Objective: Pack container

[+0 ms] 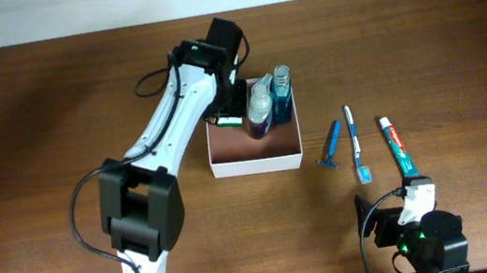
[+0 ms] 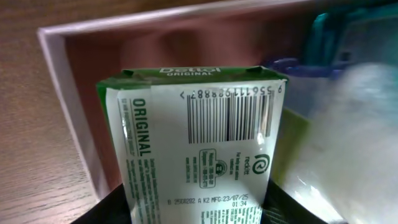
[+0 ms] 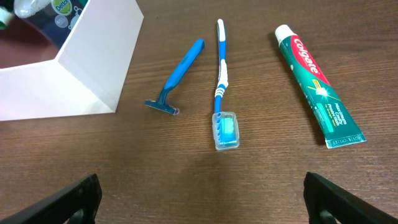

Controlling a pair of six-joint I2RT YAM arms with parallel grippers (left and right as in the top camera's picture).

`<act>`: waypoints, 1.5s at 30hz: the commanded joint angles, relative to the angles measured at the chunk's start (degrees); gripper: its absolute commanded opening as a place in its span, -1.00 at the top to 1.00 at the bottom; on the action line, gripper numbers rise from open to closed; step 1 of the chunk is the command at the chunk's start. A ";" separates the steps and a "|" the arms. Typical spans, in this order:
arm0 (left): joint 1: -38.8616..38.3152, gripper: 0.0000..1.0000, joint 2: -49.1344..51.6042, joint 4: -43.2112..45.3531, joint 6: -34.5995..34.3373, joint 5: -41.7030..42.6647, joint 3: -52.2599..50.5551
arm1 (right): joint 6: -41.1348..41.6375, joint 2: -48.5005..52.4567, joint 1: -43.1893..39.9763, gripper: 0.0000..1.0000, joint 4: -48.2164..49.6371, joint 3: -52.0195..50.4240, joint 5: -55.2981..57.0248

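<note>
The left gripper (image 2: 199, 210) is opening around the green-and-white carton (image 2: 199, 149), with a dark finger visible on each side of its near end. The right gripper (image 3: 211, 199) stands wide apart and holds nothing, low over the table (image 1: 32, 108) at the near right. The container (image 1: 256, 163) sits at the table's centre. The left arm reaches into its far left part, and two bottles (image 1: 268, 105) occupy its far right part. In the left wrist view the carton lies within the container's walls, just beside the left wall and close to the bottles on the right. Whether it touches the floor cannot be determined. Hazards — probable, not observed: releasing before the carton is seated may let it tip or bounce against the wall. A drift to the right may push the bottles and topple them. A drift to the left may catch the carton's edge on the rim and shift the container. The razor (image 1: 330, 144), toothbrush (image 1: 355, 143) and toothpaste tube (image 1: 398, 146) lie outside, right of the container and far of the right gripper — they are not yet packed. In the right wrist view the container's corner lies to the far left, well apart from the jaws.
</note>
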 commanded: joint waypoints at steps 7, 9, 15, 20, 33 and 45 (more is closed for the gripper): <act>1.40 -0.99 -0.96 -10.43 -0.83 -0.59 9.57 | 0.42 -0.37 -0.33 -0.97 0.15 -0.28 -0.15; 2.19 -0.98 -1.49 -16.15 -0.74 -0.61 16.02 | 0.42 -0.37 -0.33 -0.98 0.15 -0.28 -0.15; 4.66 -0.99 -8.68 -28.87 8.07 -8.09 35.19 | 0.42 -0.37 -0.33 -0.97 0.13 -0.28 -0.13; 6.45 -0.99 -20.13 -28.87 8.24 -16.15 35.19 | 0.46 -0.37 -0.33 -0.97 3.63 -0.33 1.46; 19.39 -0.99 -48.78 -28.85 8.22 -17.11 35.19 | 14.62 2.49 -0.33 -0.97 15.76 4.94 -20.65; 19.39 -0.99 -55.04 -28.85 8.24 -18.47 31.67 | 2.69 59.12 -0.31 -0.97 -6.64 47.10 -15.28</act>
